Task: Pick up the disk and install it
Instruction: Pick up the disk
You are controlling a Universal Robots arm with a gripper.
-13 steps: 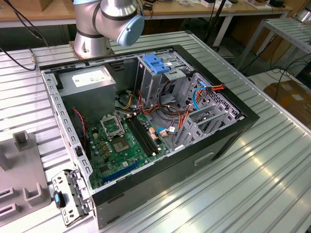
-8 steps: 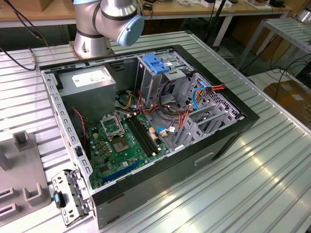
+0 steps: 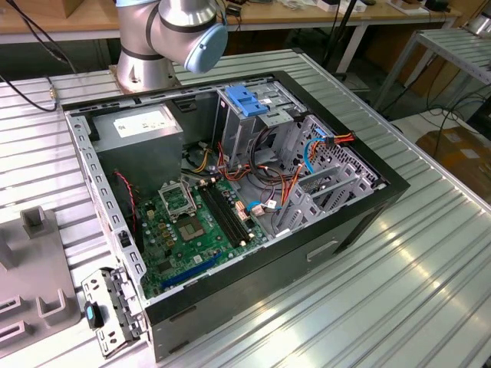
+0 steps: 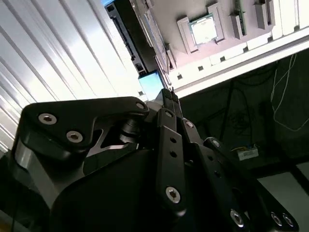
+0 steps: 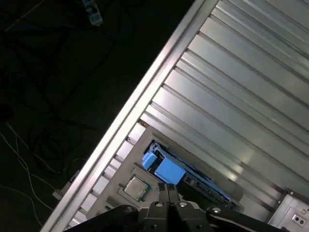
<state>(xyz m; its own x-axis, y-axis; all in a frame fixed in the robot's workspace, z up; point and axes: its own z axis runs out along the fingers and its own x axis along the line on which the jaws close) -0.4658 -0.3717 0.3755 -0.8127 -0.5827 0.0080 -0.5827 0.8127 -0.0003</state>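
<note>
Exterior view
- Arm: my arm [image 3: 173, 34] stands at the far edge of the ribbed table [image 3: 399, 291], behind the computer case [image 3: 253, 268].
- Case: it lies open on the table.
- Inside the case: a grey power box [image 3: 142, 126] sits in the far corner toward the exterior view's left. A metal cage with a blue top [image 3: 249, 103] stands near it on the right. A green board [image 3: 196, 222] covers the floor in front of them.
- Beside the case: a grey fixture [image 3: 31, 268] lies on the table at the exterior view's left.

Second wrist view
- Hand: my hand [image 4: 170, 94] is narrow, with the two black fingers [image 4: 165, 104] drawn close together at the tips.
- Disk: the disk [image 4: 133, 43] lies past my fingertips, a dark edge with a blue end, apart from my hand.
- Tray: a pale tray [image 4: 251, 43] holds a square chip [image 4: 203, 29] near the disk.

First wrist view
- Hand: my hand [image 5: 169, 187] hangs above the tray [image 5: 118, 166], fingers side by side.
- Disk: the disk [image 5: 188, 175] sits at the tray's edge next to the table ribs, with its blue end just beyond my fingertips.
- Chip: the chip [image 5: 135, 187] lies just beside the disk.
</note>
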